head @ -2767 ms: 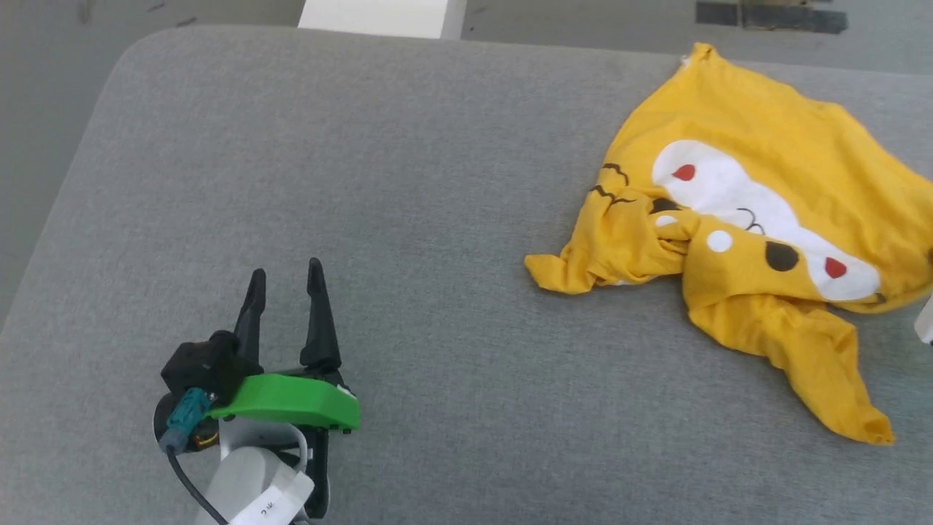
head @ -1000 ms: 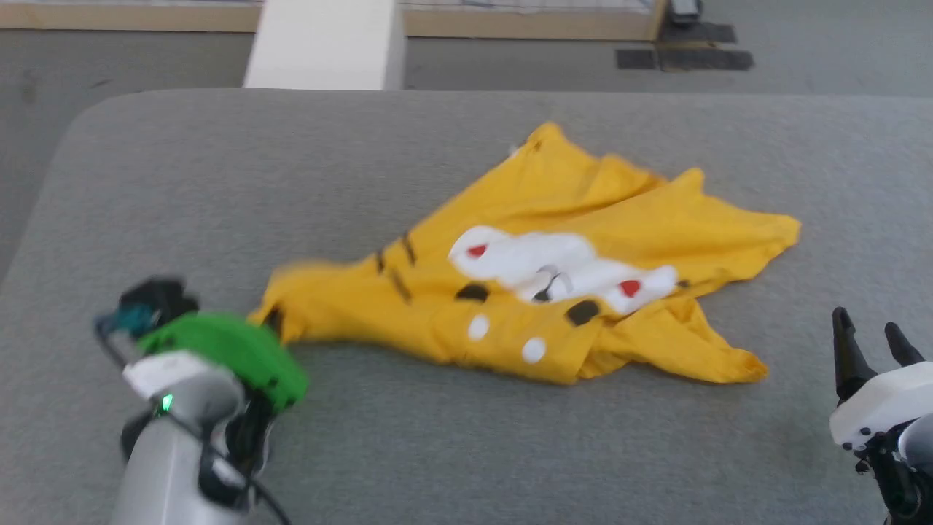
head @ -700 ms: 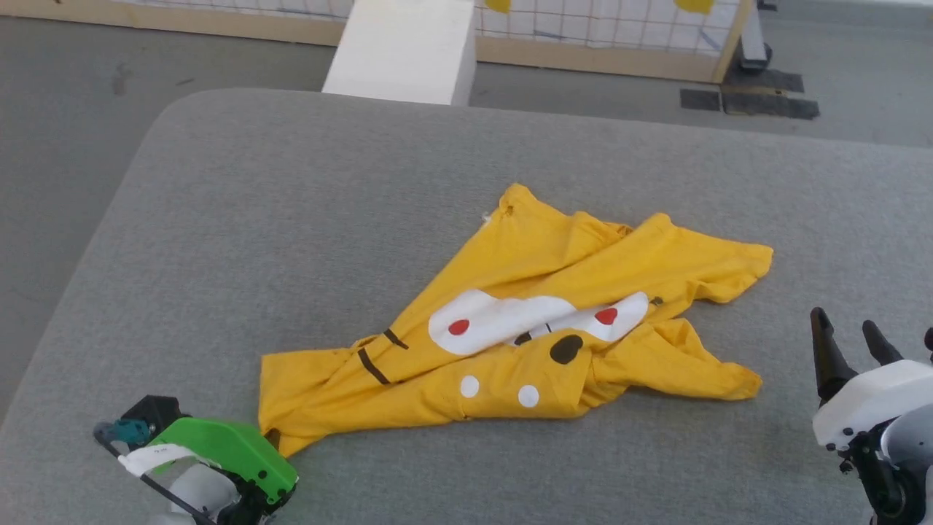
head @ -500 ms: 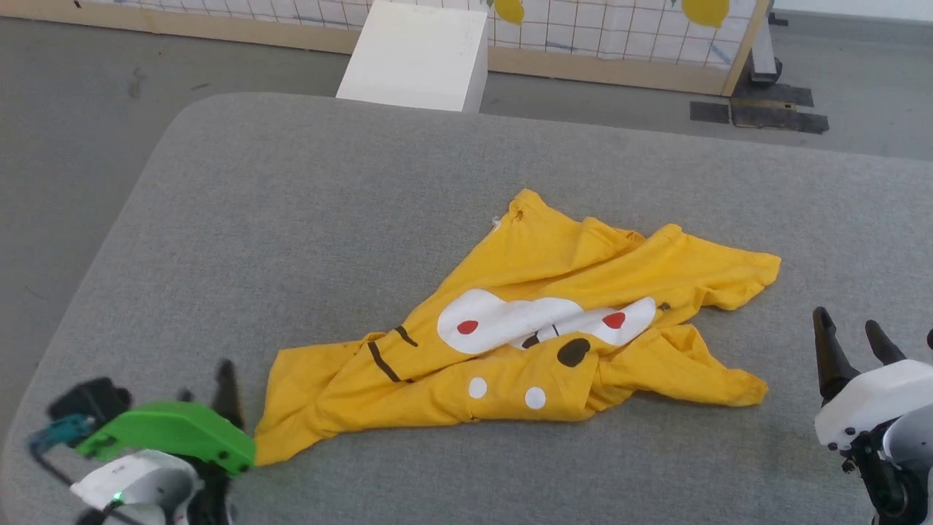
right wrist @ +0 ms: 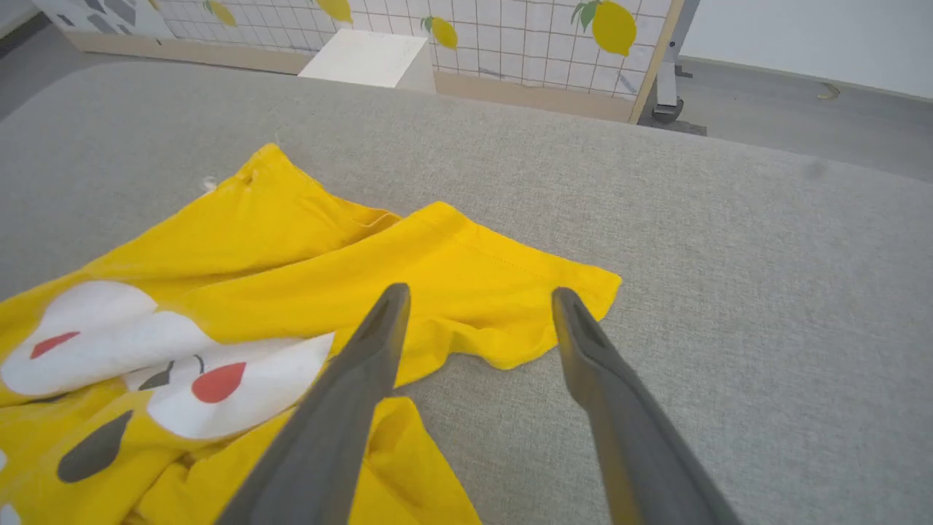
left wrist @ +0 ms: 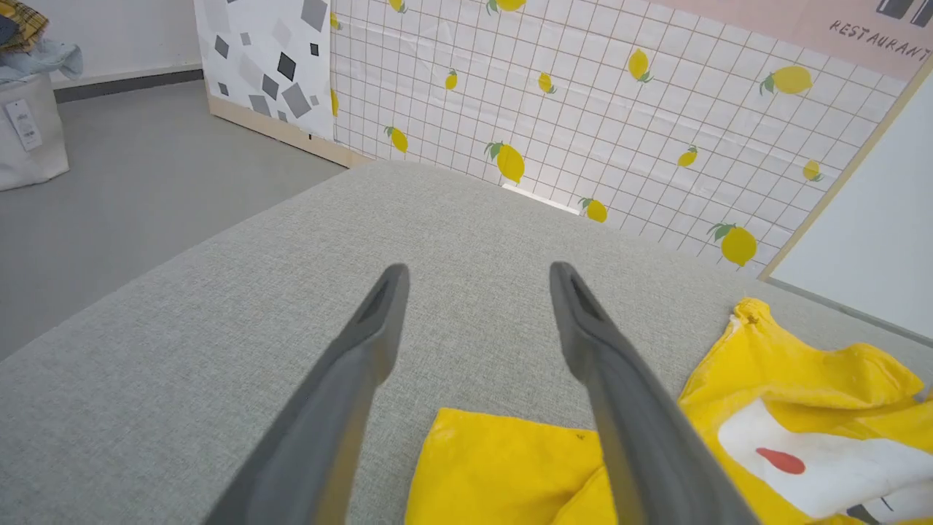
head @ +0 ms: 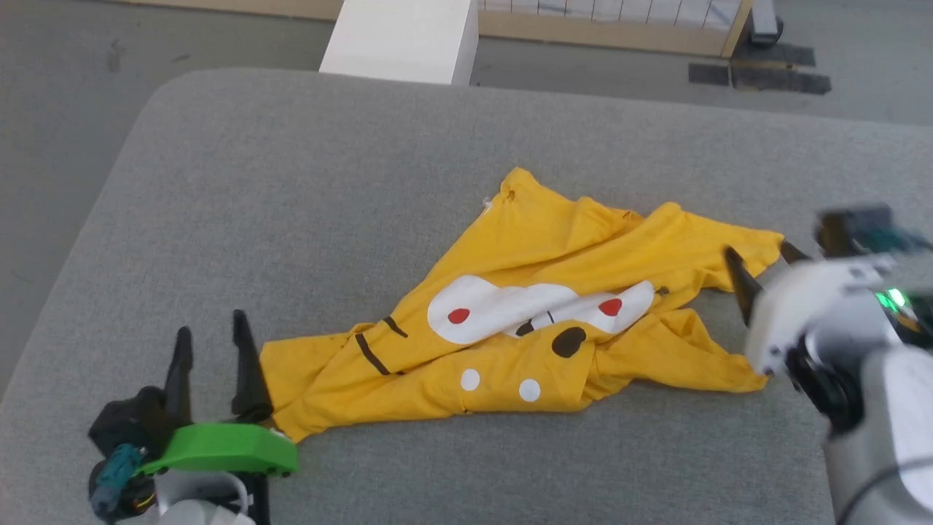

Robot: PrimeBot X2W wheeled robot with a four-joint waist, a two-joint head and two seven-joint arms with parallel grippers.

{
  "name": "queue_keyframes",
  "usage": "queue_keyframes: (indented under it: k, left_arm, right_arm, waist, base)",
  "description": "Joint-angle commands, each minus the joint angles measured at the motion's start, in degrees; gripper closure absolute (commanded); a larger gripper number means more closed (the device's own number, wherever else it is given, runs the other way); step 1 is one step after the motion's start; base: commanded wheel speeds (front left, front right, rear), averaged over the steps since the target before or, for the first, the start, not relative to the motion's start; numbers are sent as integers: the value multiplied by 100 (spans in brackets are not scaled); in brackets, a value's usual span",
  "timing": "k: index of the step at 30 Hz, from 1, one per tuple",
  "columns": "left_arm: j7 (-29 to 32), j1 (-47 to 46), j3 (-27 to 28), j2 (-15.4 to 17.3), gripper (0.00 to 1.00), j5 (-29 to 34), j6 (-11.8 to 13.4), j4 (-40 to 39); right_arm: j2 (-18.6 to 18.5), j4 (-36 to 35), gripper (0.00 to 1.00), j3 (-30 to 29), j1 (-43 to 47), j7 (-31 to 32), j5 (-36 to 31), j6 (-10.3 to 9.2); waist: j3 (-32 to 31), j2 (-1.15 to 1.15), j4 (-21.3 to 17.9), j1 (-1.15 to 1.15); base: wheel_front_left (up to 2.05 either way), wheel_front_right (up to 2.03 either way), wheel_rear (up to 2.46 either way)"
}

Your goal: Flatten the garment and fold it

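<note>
The garment (head: 525, 321), a bright yellow T-shirt with a white patch, red dots and short black stripes, lies crumpled and stretched sideways across the middle of the grey table (head: 291, 182). My left gripper (head: 211, 328) stands open at the lower left, its right finger just beside the shirt's left corner and nothing between the fingers. The left wrist view shows that corner (left wrist: 503, 467) low between the spread left gripper (left wrist: 477, 270). My right gripper (head: 758, 251) is open by the shirt's right corner. In the right wrist view the right gripper (right wrist: 479, 292) hovers over that yellow edge (right wrist: 510, 292).
A white box (head: 401, 36) stands on the floor past the table's far edge. Behind it runs a wood-framed panel with a lemon pattern (left wrist: 583, 109). The table's rounded left corner and edge are close to my left arm. A pale bag (left wrist: 29, 124) sits on the floor far left.
My left gripper is still open beside the shirt's left corner. My right gripper has moved up to the shirt's right corner. The head camera has shifted slightly.
</note>
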Motion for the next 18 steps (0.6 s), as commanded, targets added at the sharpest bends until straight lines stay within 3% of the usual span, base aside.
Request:
queue_keyframes:
  k: [1,6,18]
  left_arm:
    - [-47,-145,-23,-38,0,61,-41,35]
    - [-65,-436,-119,-178,0,134,-101,16]
    - [-68,-727,-409,-305,0,143,-186,-114]
  right_arm:
    - [-83,98,0,227,-265,164,2,-9]
    - [-588,756,0,1297,-1176,885,-237,-9]
    - [-811,2109,0,2703,-2068,1335,-189,-9]
  waist:
    - [195,0,74,0]
    - [533,0,275,0]
    - [1104,0,722,0]
  base:
    - [0,0,0]
    - [0,0,0]
    - [0,0,0]
